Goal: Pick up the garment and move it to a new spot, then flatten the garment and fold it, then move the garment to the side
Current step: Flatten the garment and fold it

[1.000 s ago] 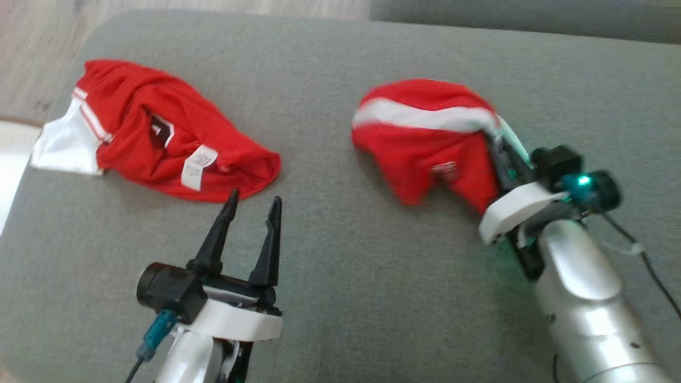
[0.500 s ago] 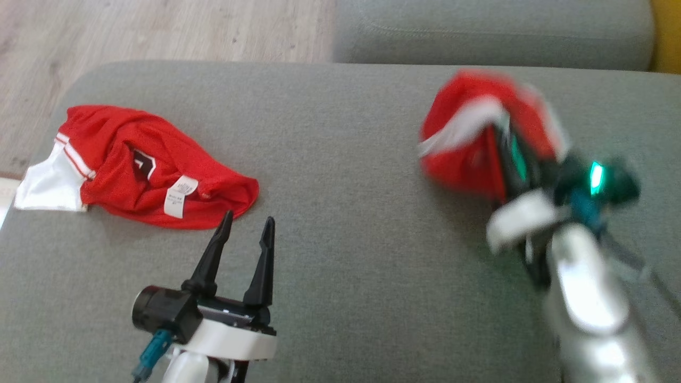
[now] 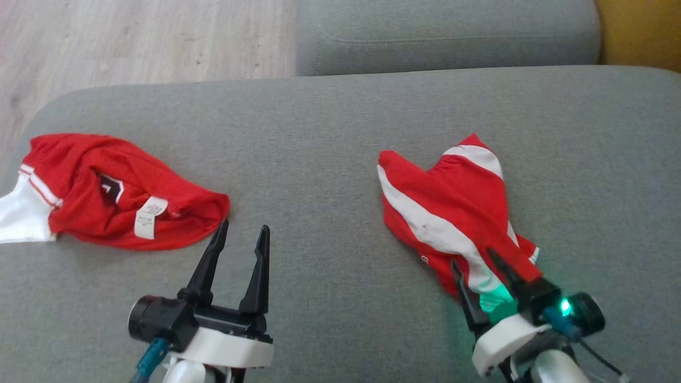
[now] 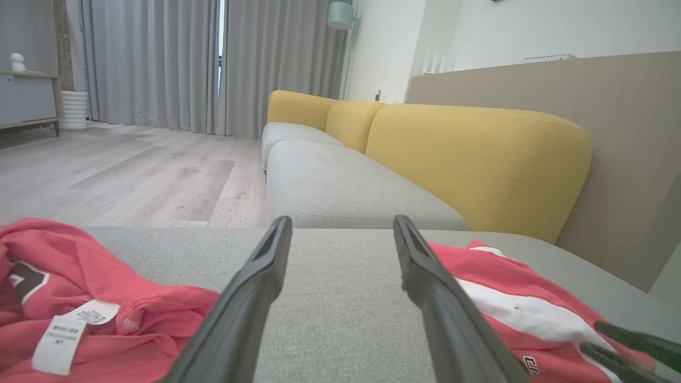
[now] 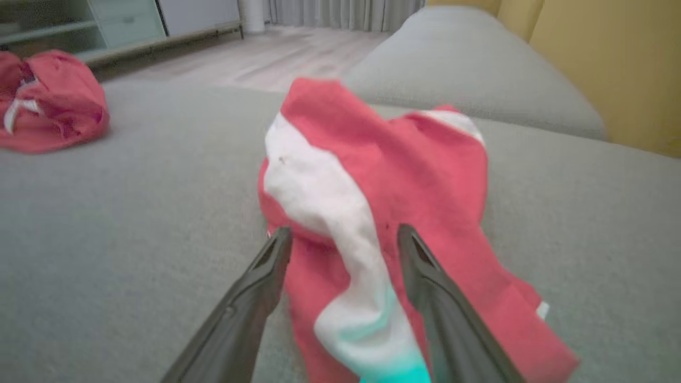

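Observation:
The garment, red with white stripes, lies crumpled on the grey sofa cushion at the right. My right gripper is open at its near end, the fingers standing either side of the cloth without pinching it. In the right wrist view the garment spreads away between and beyond the open right gripper. My left gripper is open over bare cushion, holding nothing. The left wrist view shows the left gripper with the garment off to its right.
A second red garment with a white label lies at the cushion's left end, just beyond my left fingertips. Another grey cushion and a yellow backrest are behind. Wooden floor lies past the far left edge.
My right gripper, shut on the garment and carrying it in the air, has opened; the garment now lies on the cushion. The head camera has shifted. The left gripper stays open.

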